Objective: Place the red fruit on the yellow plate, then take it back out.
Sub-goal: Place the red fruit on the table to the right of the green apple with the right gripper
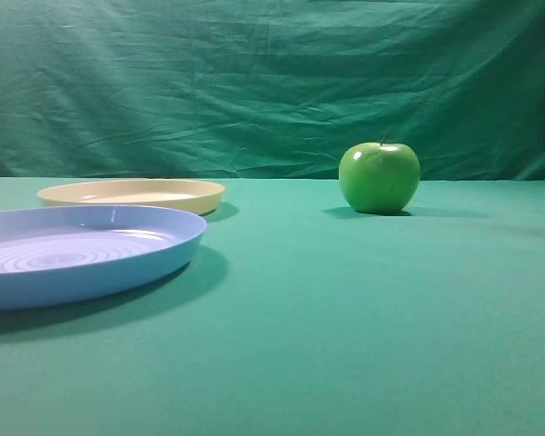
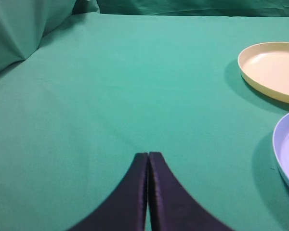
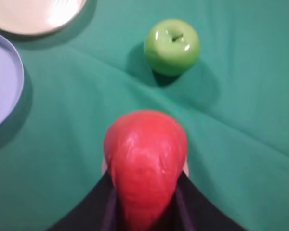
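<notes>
Transport step of the first placement: right gripper (image 3: 147, 211) clamped on the red fruit (image 3: 145, 159), carried above the green cloth (image 1: 345, 345) short of the green apple (image 3: 172, 44); left gripper (image 2: 148, 192) pressed together, idle. Yellow plate (image 3: 33, 14) lies bare beyond the blue plate (image 3: 2, 77), so the next move calls for travel toward that far-left corner, then a lowering inside the rim.
</notes>
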